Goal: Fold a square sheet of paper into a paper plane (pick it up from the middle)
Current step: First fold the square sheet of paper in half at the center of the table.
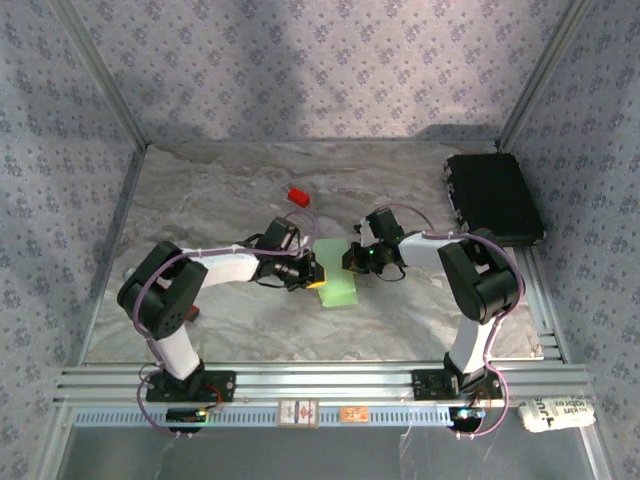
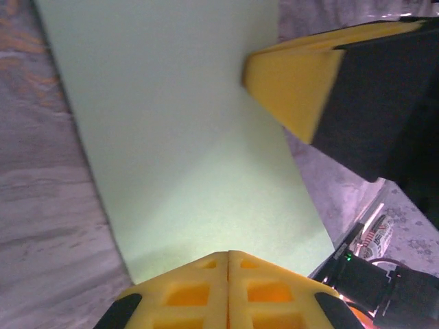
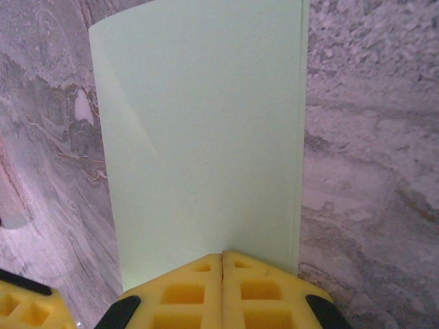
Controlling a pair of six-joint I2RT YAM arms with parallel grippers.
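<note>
Item 1, counter [image 1: 215, 195]: grey marbled top with patterned walls on three sides, as I see it from the top camera;
Item 2, left arm [image 1: 165, 290]: bolted at the near rail [image 1: 320, 381], elbow raised, forearm reaching right toward the middle;
Item 3, left jaws: yellow, pressed flat together with no gap in the left wrist view, closed over the left edge of the sheet;
Item 4, small red block [image 1: 298, 194]: lying on the counter beyond both arms, apart from the paper and from either arm;
Item 5, square sheet of paper [image 1: 338, 280]: pale green, at the middle of the counter between the two sets of jaws, both shut over it; in the top view it is a tall narrow shape rather than a square; in the right wrist view a second layer shows as a thin strip down its right edge, so it is folded; its far left corner curls a little; whether it touches the counter I cannot tell;
Item 6, right jaws: yellow, shut tight on top of the sheet in the right wrist view; one of them also shows in the left wrist view, at the sheet's far right edge;
Item 7, right arm [image 1: 482, 275]: elbow raised, forearm reaching left;
Item 8, black case [image 1: 493, 197]: flat and shut, at the far right corner of the counter, well apart from the paper;
Item 9, white printed bundle [image 1: 556, 412]: on the near rail, right of the right arm's base.
</note>
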